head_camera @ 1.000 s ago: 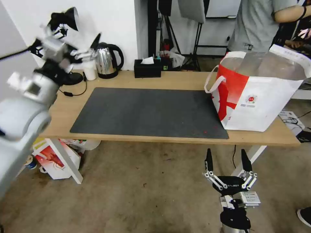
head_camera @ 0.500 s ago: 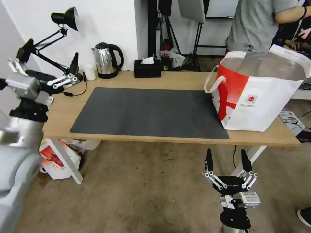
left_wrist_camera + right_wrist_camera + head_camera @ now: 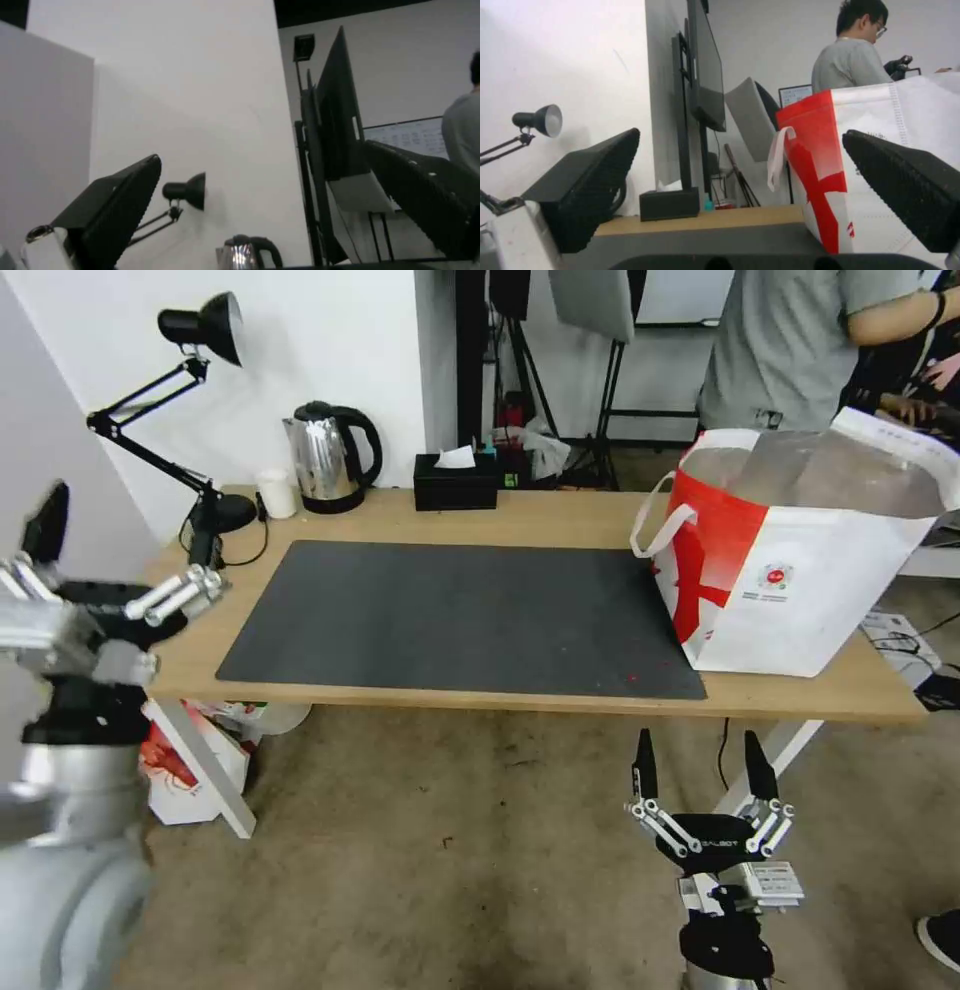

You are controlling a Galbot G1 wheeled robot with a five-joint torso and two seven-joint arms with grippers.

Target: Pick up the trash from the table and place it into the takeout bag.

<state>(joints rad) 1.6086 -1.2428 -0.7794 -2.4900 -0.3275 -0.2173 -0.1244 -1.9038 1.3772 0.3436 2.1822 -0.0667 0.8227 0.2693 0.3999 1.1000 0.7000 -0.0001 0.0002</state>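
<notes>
White walls stand behind the table (image 3: 560, 515), a long light-wood top on white legs. A big dark grey mat (image 3: 460, 615) covers most of the middle of it. The takeout bag (image 3: 800, 570) stands upright at the right end of the table, with one bottom corner on the mat's right edge. It is white with a red side panel, white loop handles and a small round red logo. Its top is open and the inside looks silvery. I cannot see what is in it.

Along the back edge sit a black tissue box (image 3: 456, 482), a shiny kettle (image 3: 328, 462) and a small white cup (image 3: 277, 492). A black desk lamp (image 3: 200, 330) stands at the back left corner.

The left gripper (image 3: 115, 555) hangs in the air at the left end of the table, just off its edge. Its fingers are spread wide apart and hold nothing. It is far from the bag, with the whole mat between them.

The right gripper (image 3: 703, 762) is low, in front of the table's front edge, with its fingers pointing up. They are apart too and hold nothing. The bag is above and behind it, a bit to the right. In the right wrist view the bag (image 3: 880, 157) shows between the two black fingers (image 3: 590, 187).

On the floor under the left end lies a red-and-white box (image 3: 180, 765).
</notes>
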